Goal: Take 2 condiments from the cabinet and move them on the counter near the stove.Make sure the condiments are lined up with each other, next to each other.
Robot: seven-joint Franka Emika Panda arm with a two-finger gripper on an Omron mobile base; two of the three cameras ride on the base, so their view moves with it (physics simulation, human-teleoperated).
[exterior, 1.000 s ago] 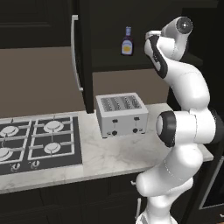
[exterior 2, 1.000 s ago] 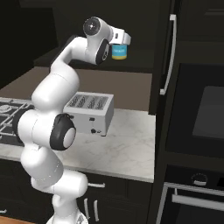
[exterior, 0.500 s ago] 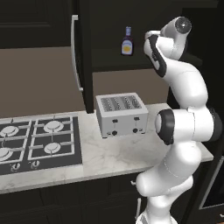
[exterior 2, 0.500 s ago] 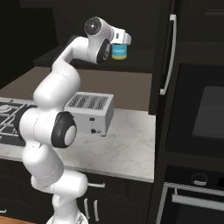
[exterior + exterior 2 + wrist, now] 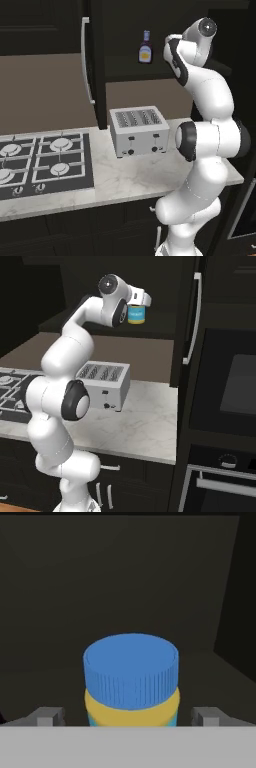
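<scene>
Barely shifted since a second ago — hand still raised at the cabinet (image 5: 95, 65) shelf, nothing lifted. Nothing yet delivered: both condiments still inside that black, long-handled cabinet; marbled counter (image 5: 135, 175) below it, beside the flat black stove (image 5: 45, 160), bare but for a boxy silver toaster (image 5: 139, 131). Gripper (image 5: 131, 717) spread wide, fingertips flanking the squat jar (image 5: 131, 679) — ribbed blue lid, yellow band — without clasping. Small dark bottle (image 5: 145, 48) upright on the same shelf.
</scene>
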